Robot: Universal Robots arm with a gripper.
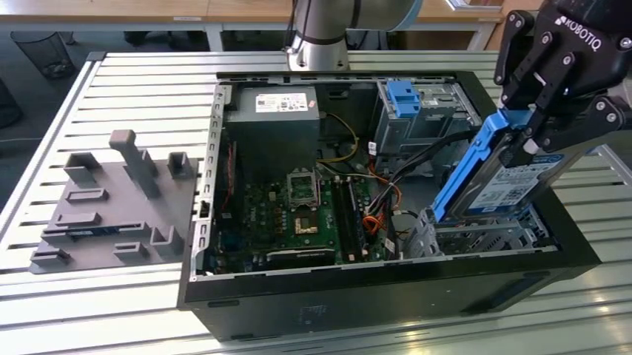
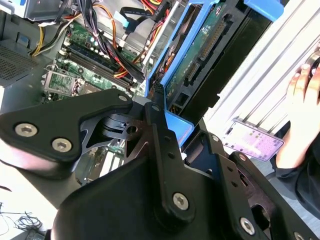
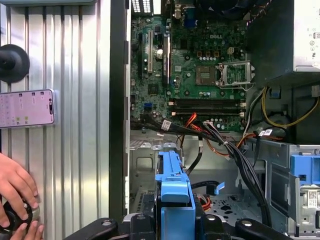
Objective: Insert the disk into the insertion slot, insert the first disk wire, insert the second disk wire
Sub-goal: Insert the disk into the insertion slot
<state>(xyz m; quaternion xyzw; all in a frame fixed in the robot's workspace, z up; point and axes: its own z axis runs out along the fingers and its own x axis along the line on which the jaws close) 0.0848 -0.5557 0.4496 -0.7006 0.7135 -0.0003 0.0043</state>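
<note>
The insertion slot occupies the case's near corner, at the exterior view's right. The disk stands tilted, lower end at the slot mouth. The gripper jaws clamp its upper end. Judged rigid, dense, shock-sensitive: hold by the long edges.

Slatted table: computer case, grey fixture

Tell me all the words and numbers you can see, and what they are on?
On the gripper, shut on the disk: white maker's lettering on its body, a brand name, not spelled out here.
On the disk label: print too small to read.
On the power supply sticker: too small to read.
On the motherboard: a small white maker's mark; the rest too small.
On the phone screen: too small to read.
</note>
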